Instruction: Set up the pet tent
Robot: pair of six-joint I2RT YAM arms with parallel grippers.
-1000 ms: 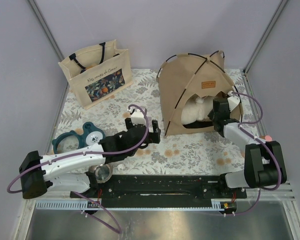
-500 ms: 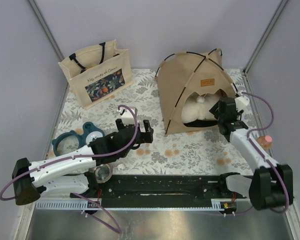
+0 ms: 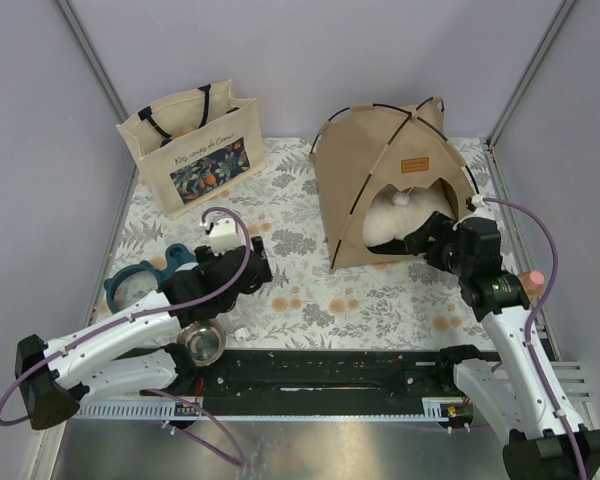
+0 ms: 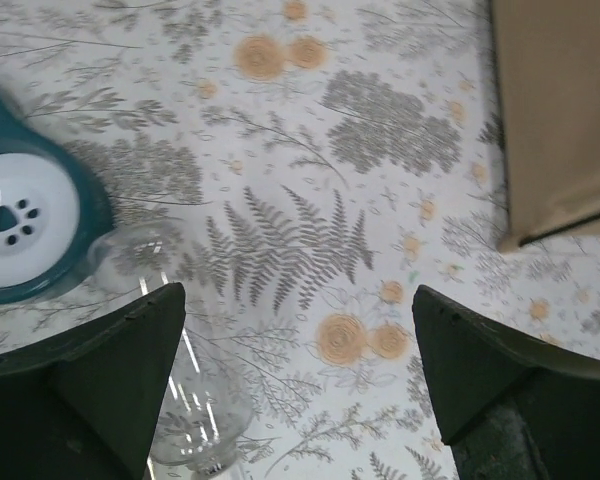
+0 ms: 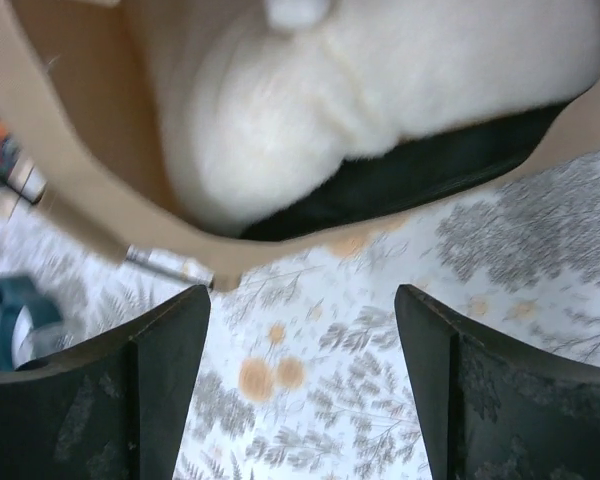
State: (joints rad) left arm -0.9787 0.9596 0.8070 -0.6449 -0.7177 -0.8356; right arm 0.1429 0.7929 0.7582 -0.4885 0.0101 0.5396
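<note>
The pet tent [image 3: 365, 170] stands upright at the back right of the floral mat, with thin black poles crossing over its tan fabric. Its arched doorway faces the arms, with a brown label [image 3: 414, 166] above it and a white pompom [image 3: 404, 197] hanging in its top. A fluffy white pillow [image 3: 390, 225] lies inside. My right gripper [image 3: 427, 243] hovers just in front of the doorway, open and empty. The right wrist view shows the tent's front edge [image 5: 80, 170] and the pillow [image 5: 380, 90] beyond my right gripper [image 5: 302, 380]. My left gripper [image 3: 252, 270] is open over the mat, left of the tent, whose corner [image 4: 560, 110] lies ahead of my left gripper [image 4: 298, 380].
A beige tote bag [image 3: 193, 145] with a floral print stands at the back left. A teal double pet bowl [image 3: 145, 280] lies by my left arm, with a clear bottle [image 4: 195, 400] beside the left finger. A round shiny bowl [image 3: 202, 343] rests near the front rail.
My right gripper has backed out of the tent doorway and opened. My left arm has drawn back to the left, away from the tent.
</note>
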